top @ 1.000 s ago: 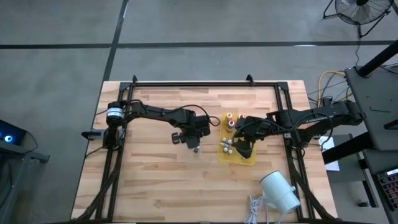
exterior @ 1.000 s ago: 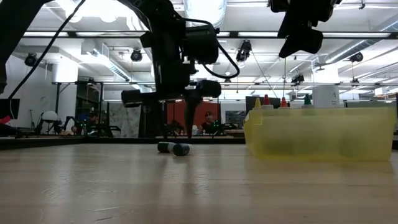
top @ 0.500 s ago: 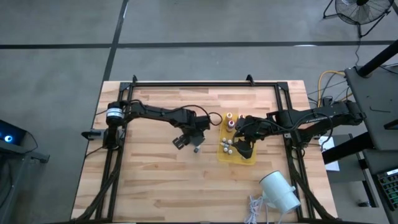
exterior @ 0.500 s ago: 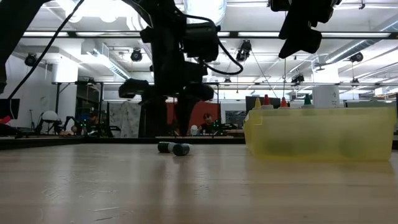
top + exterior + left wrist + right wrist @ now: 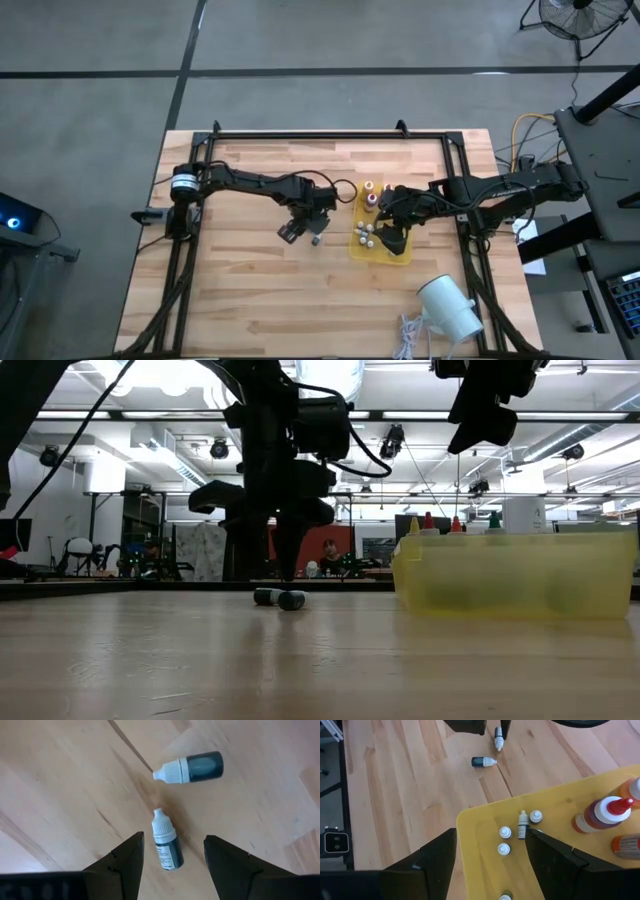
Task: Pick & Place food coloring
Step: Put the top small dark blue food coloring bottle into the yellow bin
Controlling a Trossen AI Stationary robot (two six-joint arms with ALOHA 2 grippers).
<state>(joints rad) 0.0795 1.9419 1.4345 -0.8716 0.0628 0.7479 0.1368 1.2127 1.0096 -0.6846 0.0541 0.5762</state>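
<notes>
Left gripper [image 5: 172, 857]: open, straddling 1 lying vial [image 5: 166, 843] to pinch it
Second vial [image 5: 192, 768]: lying nearby
Right gripper [image 5: 490, 860]: open, waiting over yellow bin [image 5: 475, 827]

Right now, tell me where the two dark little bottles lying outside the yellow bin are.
In the high view, the two dark bottles lie on the bare wooden table just left of the yellow bin, directly under the open left hand.

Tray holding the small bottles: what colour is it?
Yellow; the tray shows best in the right wrist view.
</notes>
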